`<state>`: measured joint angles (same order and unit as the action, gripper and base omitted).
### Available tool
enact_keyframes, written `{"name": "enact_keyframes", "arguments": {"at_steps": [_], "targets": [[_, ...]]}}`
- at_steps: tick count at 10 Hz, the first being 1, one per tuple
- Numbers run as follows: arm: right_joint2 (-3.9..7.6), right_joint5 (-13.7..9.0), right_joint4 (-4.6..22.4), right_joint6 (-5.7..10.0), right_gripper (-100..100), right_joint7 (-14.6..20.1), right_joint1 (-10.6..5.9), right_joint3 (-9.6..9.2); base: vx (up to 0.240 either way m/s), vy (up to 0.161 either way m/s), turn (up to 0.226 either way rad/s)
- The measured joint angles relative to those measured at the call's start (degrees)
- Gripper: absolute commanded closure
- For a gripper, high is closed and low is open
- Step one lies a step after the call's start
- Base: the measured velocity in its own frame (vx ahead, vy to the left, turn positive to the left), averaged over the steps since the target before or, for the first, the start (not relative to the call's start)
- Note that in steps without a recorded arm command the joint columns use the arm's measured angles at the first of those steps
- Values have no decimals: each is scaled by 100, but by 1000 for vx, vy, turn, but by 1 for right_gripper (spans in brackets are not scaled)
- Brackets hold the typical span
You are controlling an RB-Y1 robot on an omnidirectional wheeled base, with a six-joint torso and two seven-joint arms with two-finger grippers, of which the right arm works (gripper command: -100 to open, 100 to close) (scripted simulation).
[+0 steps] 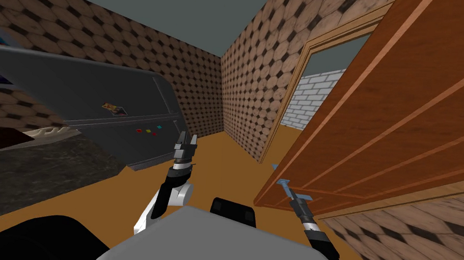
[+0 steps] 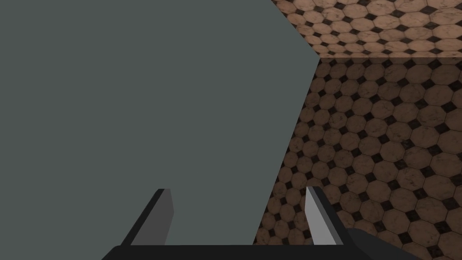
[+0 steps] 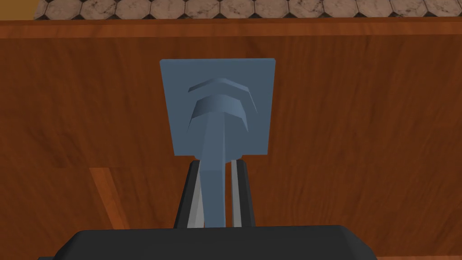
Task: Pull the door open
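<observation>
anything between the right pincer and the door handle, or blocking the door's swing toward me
Nothing visible. The right pincer is shut on the blue-grey lever handle of the brown wooden door. The head view shows nothing on the orange floor by its free edge.

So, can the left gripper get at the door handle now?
Probably not. The right gripper is shut on the handle, its fingers on both its sides, so little of it is free. The left gripper is open but stands apart from the door.
</observation>
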<state>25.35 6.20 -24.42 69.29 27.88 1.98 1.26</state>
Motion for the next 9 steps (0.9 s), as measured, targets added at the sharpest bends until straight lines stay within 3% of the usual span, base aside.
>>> {"name": "enact_keyframes", "arguments": {"at_steps": [3,5,9], "targets": [[24,13,-2,70,100,16,-2,-1,-186,-76,133],[41,30,222,224,100,23,-71,-9,-221,-96,181],[80,63,284,339,100,55,-26,-20,-194,-79,160]]}}
